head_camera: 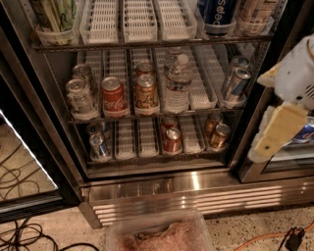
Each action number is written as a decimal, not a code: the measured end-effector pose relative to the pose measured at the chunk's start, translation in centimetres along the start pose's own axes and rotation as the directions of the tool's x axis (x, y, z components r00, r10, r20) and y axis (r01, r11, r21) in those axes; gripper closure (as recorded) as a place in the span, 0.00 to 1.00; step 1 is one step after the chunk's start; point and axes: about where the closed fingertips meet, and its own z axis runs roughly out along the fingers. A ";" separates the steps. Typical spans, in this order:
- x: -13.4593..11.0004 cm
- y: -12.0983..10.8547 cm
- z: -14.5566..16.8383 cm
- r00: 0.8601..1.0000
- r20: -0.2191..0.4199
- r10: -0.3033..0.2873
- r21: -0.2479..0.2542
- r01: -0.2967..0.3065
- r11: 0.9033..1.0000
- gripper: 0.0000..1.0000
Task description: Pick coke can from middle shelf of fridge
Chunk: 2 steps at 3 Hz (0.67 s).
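The red coke can (113,96) stands upright at the front of the middle shelf (196,112), left of centre. The shelf sits inside the open fridge (196,193), which has a ribbed steel base. An orange-brown can (146,93) stands right beside the coke can, with a clear water bottle (178,83) further right. Silver cans stand at the shelf's left end (80,95) and right end (235,83). My gripper (279,130), white and cream, hangs at the right edge of the view, outside the fridge, well right of the coke can and a little lower in the view.
A blue Pepsi can (218,14) stands on the upper shelf. Several cans (171,139) stand on the lower shelf. A clear plastic tub (157,235) lies on the floor in front of the fridge. Black cables (19,230) lie bottom left and an orange cable (260,236) bottom right.
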 end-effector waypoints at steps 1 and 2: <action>-1.1 3.7 5.0 0.980 0.146 0.137 -0.079 -0.126 0.989 0.00; -3.4 6.1 9.3 0.929 0.301 0.216 -0.144 -0.180 0.973 0.00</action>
